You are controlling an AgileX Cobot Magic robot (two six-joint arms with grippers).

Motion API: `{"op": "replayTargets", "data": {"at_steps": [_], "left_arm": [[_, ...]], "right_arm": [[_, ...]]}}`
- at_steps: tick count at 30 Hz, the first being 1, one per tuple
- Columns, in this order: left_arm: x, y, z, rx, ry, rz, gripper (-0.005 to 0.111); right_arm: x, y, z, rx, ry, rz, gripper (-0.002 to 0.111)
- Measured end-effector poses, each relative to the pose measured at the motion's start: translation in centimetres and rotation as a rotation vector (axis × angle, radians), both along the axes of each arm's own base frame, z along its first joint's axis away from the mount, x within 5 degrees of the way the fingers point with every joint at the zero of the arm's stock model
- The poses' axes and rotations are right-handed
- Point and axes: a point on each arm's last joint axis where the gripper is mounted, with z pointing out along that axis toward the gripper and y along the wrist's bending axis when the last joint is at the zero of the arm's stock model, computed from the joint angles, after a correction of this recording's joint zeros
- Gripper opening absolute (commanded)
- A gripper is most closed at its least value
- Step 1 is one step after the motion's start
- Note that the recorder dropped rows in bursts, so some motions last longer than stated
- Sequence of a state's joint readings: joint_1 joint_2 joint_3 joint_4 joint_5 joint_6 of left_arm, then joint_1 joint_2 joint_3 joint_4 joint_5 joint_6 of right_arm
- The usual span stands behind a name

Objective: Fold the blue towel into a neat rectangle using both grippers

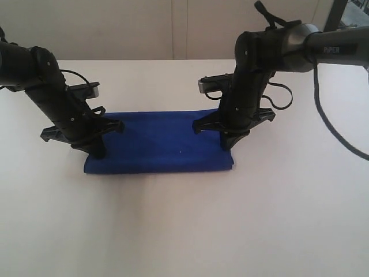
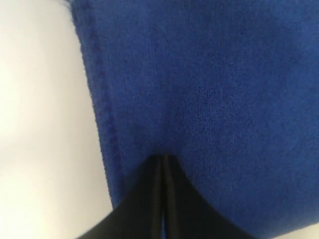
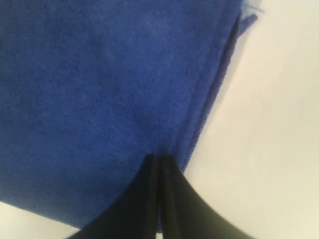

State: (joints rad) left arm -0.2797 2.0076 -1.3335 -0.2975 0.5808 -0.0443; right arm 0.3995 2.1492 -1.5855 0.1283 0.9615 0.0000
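The blue towel [image 1: 161, 144] lies flat on the white table [image 1: 184, 231] as a wide folded rectangle. My left gripper [image 1: 97, 153] points down onto its left end, close to the front left corner. My right gripper [image 1: 226, 145] points down onto its right end. In the left wrist view, the left gripper [image 2: 163, 157] has its black fingers pressed together, tips touching the towel [image 2: 214, 89] beside a stitched hem. In the right wrist view, the right gripper [image 3: 158, 157] is likewise shut, tips on the towel [image 3: 99, 89] near its layered edge. No cloth shows between either pair of fingers.
A black cable [image 1: 337, 130] hangs from the right arm over the table's right side. A beige wall [image 1: 173, 29] runs behind the table's far edge. A loose thread [image 3: 249, 20] sticks out at a towel corner.
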Motion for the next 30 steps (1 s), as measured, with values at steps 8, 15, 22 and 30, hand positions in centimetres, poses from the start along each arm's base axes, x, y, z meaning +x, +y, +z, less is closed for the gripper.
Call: {"op": "replayTargets", "data": {"at_steps": [8, 15, 22, 30], "left_arm": [[0.0, -0.1, 0.0, -0.016, 0.003, -0.007, 0.000], [-0.3, -0.1, 1.9, -0.024, -0.035, -0.051, 0.000], [-0.9, 1.1, 4.9, 0.025, -0.101, -0.082, 0.000], [-1.4, 8.3, 9.8, 0.034, -0.157, 0.095, 0.000]], "right_arm": [[0.0, 0.0, 3.2, 0.042, -0.096, -0.006, 0.000], [0.0, 0.0, 3.1, 0.043, -0.097, -0.006, 0.000], [0.2, -0.5, 3.2, 0.078, -0.083, -0.044, 0.000], [1.2, -4.8, 5.1, 0.117, -0.084, -0.137, 0.000]]}}
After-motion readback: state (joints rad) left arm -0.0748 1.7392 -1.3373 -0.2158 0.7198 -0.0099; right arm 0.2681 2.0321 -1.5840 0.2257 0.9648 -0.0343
